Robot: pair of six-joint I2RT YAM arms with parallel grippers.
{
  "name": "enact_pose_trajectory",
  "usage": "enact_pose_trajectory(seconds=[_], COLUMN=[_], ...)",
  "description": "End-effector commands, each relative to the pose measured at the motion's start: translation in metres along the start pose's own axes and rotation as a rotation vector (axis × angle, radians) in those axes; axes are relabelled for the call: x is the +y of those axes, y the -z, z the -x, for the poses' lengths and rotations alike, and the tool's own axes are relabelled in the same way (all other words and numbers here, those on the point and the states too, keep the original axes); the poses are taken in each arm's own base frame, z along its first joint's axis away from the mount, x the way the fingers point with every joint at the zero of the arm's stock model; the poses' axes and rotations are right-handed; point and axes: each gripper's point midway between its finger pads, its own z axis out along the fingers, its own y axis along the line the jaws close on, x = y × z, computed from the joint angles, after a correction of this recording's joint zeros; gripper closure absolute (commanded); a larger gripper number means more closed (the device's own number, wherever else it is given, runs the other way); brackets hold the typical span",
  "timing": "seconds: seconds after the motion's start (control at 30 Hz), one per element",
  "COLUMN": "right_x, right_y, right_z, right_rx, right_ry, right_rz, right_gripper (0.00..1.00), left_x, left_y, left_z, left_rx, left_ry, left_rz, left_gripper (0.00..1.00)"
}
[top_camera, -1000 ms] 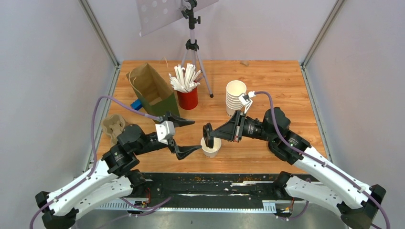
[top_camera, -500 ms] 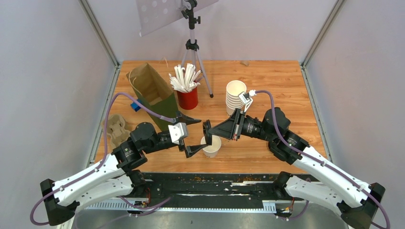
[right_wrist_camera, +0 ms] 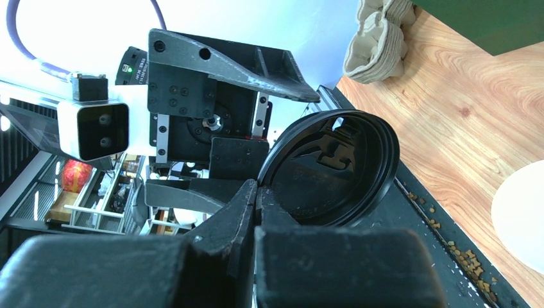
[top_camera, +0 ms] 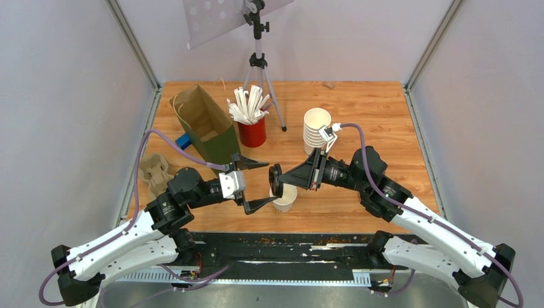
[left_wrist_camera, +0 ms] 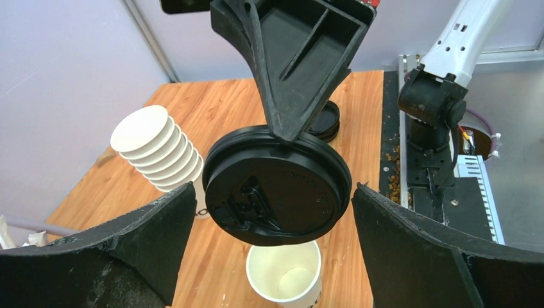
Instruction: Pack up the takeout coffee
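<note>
fig. takeout coffee, lid and cup at the jaws. i read three views, one overhead and one at each wrist.

(a) right jaws: closed tight on the rim of the black lid (top_camera: pixel 276 180), which they hold on edge, its top face turned toward the left jaws. in the right wrist view the hollow underside of the lid (right_wrist_camera: pixel 333 167) faces me, just past the tips of the right jaws.

(b) left jaws: spread wide, one on each side of the lid (left_wrist_camera: pixel 277 192), with a gap on both sides; they hold nothing.

(c) white paper cup (top_camera: pixel 285 197): upright and open on the tabletop (top_camera: pixel 378 109), directly below the lid and between the two sets of jaws. in the left wrist view its mouth (left_wrist_camera: pixel 284 279) shows under the lid's lower edge; i cannot tell whether lid and cup touch.

(d) beyond the right jaws: a stack of nested white cups (top_camera: pixel 315 131), close beside the right arm's wrist. in the left wrist view some spare black lids (left_wrist_camera: pixel 324 120) lie flat behind the right jaws.

(e) beyond the left jaws: a brown paper bag (top_camera: pixel 205 125), standing open, with a red cup of white straws (top_camera: pixel 252 133) just beside it. behind the left jaws, at the tabletop's edge, lies a cardboard cup carrier (top_camera: pixel 154 172).
</note>
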Motion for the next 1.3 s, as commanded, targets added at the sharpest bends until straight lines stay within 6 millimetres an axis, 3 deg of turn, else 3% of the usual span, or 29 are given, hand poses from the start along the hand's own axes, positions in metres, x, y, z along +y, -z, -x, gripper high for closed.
enact_pose_trajectory(seconds=[0.0,0.5,0.93,1.13,1.2,1.27], right_x=[0.012,0.013,0.010,0.006,0.005,-0.001], right_y=[0.000,0.002,0.003,0.004,0.005,0.008], right_z=[0.000,-0.002,-0.003,-0.003,-0.003,-0.002], right_rx=[-0.004,0.002,0.003,-0.005,-0.012,-0.017], right_ry=[0.014,0.017,0.014,0.008,0.010,0.011], right_rz=[0.058,0.061,0.056,0.040,0.027,-0.010], right_gripper=[1.00,1.00,1.00,1.00,0.97,0.87], left_x=[-0.002,-0.005,-0.006,-0.004,-0.002,0.003], left_y=[-0.001,-0.004,-0.003,-0.003,-0.003,-0.003], left_z=[0.015,0.000,-0.002,-0.003,-0.004,-0.005], left_rx=[-0.059,-0.012,-0.002,0.017,0.030,0.050], left_ry=[-0.047,-0.026,-0.028,-0.009,0.012,0.038], left_rz=[-0.022,-0.035,-0.042,-0.032,-0.014,0.014], left_gripper=[0.03,0.01,0.19,0.20,0.20,0.20])
